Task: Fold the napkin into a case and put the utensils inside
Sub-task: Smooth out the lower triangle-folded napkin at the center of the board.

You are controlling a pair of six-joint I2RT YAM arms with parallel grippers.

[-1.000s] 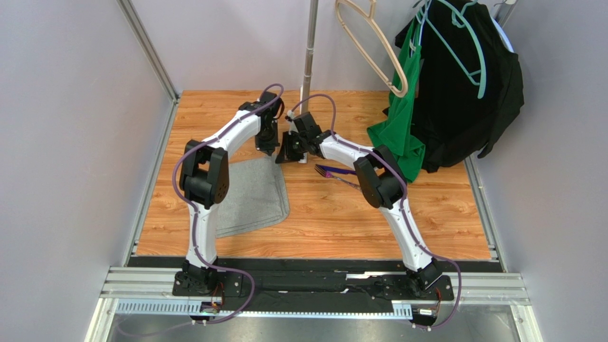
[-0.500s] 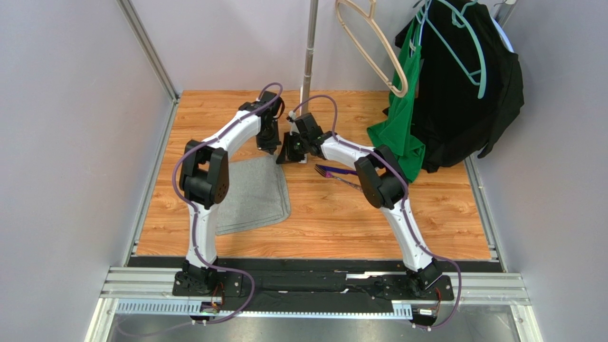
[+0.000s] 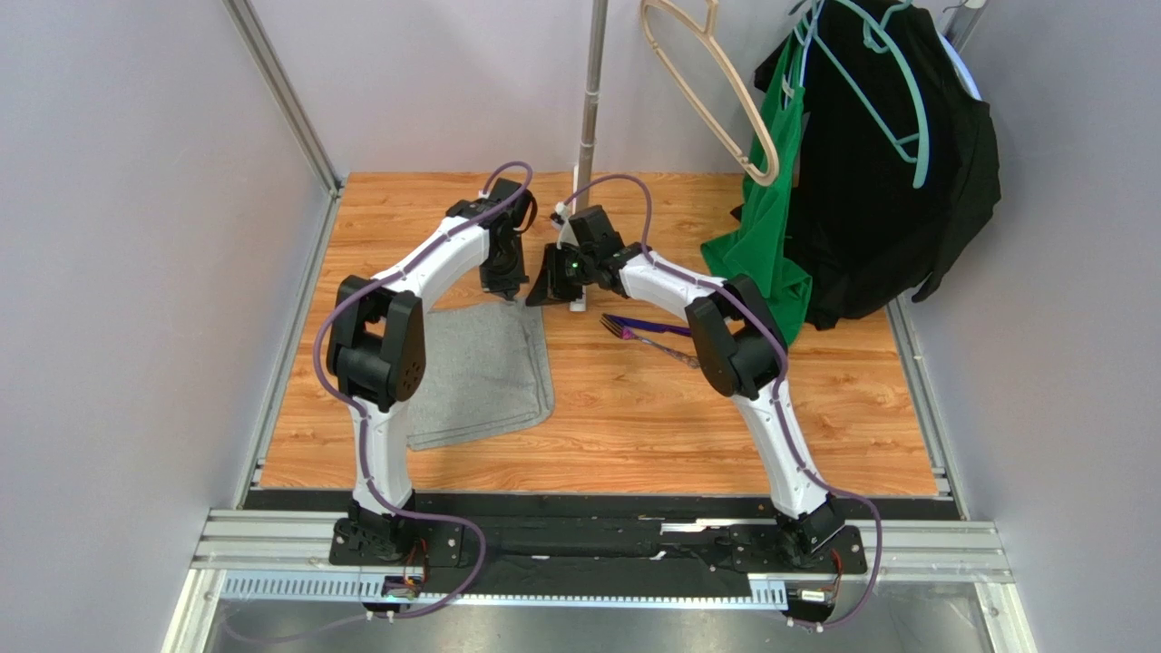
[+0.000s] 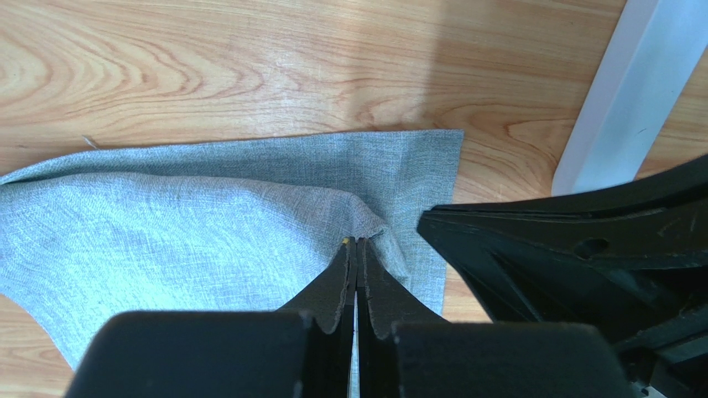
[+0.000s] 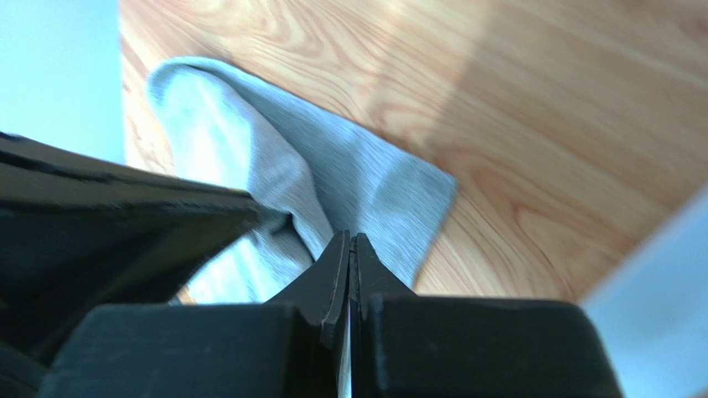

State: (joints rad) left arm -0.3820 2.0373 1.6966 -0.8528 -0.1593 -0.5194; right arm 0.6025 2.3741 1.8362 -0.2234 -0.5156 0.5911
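Note:
The heather-grey napkin [image 3: 477,370] lies on the wooden table, left of centre, its far right corner raised. My left gripper [image 3: 510,287] is shut on a pinched fold of the napkin [image 4: 191,224] near that corner, as the left wrist view [image 4: 357,242] shows. My right gripper [image 3: 543,293] is shut just over the same corner of the napkin [image 5: 374,186], right beside the left one [image 5: 351,237]. The dark purple utensil [image 3: 654,327] and the silvery fork [image 3: 660,346] lie on the table to the right of the grippers, apart from the cloth.
A metal pole [image 3: 590,82] stands just behind the grippers; its pale base shows in the left wrist view [image 4: 631,91]. A green garment [image 3: 763,245] and a black garment [image 3: 886,177] hang at the back right, beside an empty hanger [image 3: 709,82].
The right gripper has risen a little. The left elbow has swung left. The utensils have not moved.

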